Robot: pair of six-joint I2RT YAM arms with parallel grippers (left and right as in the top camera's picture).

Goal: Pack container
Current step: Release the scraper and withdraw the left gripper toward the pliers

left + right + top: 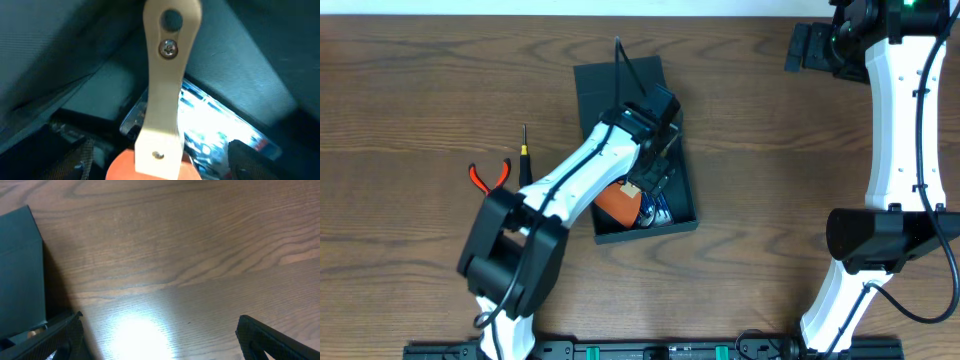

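The dark teal container (672,200) lies open in the middle of the table, its flap lid (610,85) folded back at the far end. Inside it are an orange tool (615,203) with a cream handle (167,85) and a shiny blue packet (656,211), which also shows in the left wrist view (220,125). My left gripper (655,175) reaches into the container, its fingers spread wide on either side of the handle without touching it. My right gripper (802,47) is open and empty over the table at the far right. The right wrist view shows a container wall (20,270).
Red-handled pliers (488,177) and a thin black screwdriver (524,155) lie on the wooden table left of the container. The right arm's base link (880,235) stands at the right side. A black rail (650,350) runs along the front edge.
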